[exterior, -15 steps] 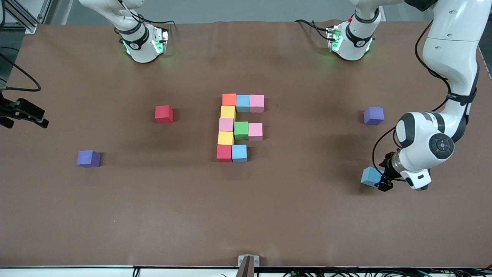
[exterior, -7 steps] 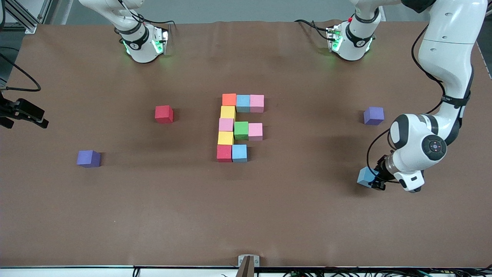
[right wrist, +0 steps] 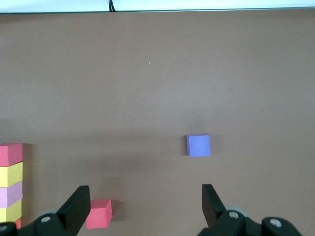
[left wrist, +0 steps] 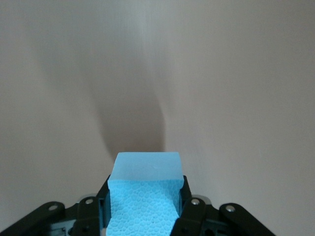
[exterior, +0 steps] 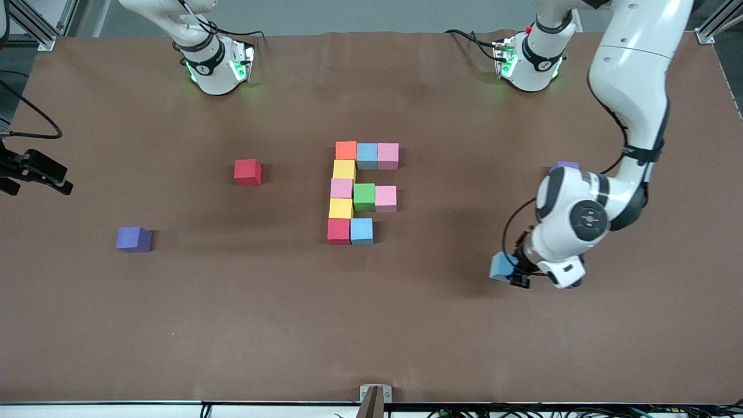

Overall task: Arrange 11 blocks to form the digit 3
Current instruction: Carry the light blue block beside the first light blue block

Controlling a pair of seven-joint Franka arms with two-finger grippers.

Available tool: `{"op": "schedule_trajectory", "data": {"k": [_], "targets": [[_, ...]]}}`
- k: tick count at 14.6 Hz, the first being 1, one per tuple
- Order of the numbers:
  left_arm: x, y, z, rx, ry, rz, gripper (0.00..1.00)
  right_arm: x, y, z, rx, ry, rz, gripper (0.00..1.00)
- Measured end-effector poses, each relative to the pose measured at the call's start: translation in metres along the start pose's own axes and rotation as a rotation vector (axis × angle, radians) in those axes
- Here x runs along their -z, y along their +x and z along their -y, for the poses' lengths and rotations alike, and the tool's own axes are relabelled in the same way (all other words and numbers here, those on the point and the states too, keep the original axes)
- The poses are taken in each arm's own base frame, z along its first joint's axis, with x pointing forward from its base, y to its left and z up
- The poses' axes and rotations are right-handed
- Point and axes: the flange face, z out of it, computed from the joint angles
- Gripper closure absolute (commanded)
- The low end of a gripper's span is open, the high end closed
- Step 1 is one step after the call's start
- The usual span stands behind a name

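ten blocks already sit in the digit 3 (exterior: 360, 193) at mid-surface. the left gripper (exterior: 514, 273), fingers now clamped on the light blue block (exterior: 501, 267), has lifted it and carried it from the left arm's end toward the figure. the right gripper (right wrist: 145, 204) waits with fingers wide, above the loose red block (exterior: 248, 172) and one purple cube (exterior: 134, 239). only the figure's nearest-row end cell seems unfilled.

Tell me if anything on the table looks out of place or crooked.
Nothing looks damaged or askew. The digit 3 lacks one cube at the end of its row nearest the front camera; the left gripper holds a light blue block. A lone red block sits toward the right arm's end.
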Motion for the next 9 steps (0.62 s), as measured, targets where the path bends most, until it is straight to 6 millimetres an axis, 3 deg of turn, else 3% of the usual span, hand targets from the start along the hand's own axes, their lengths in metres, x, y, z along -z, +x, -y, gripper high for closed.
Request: {"op": "schedule_trajectory", "data": {"k": [3,5,7,9], "targets": [[-0.002,-0.089,0.004,0.074,0.017,0.005,0.88,0.000,0.000,0.000,0.000,0.000,0.000,0.00],[-0.008,-0.138,0.009,0.117,0.030,0.006,0.88,0.000,0.000,0.000,0.000,-0.001,0.000,0.00],[-0.020,-0.179,0.018,0.152,0.042,0.003,0.89,0.000,0.000,-0.001,-0.001,-0.001,0.000,0.00],[-0.031,-0.208,0.028,0.191,0.053,-0.005,0.89,0.000,0.000,-0.002,-0.002,-0.001,0.001,0.00]]}}
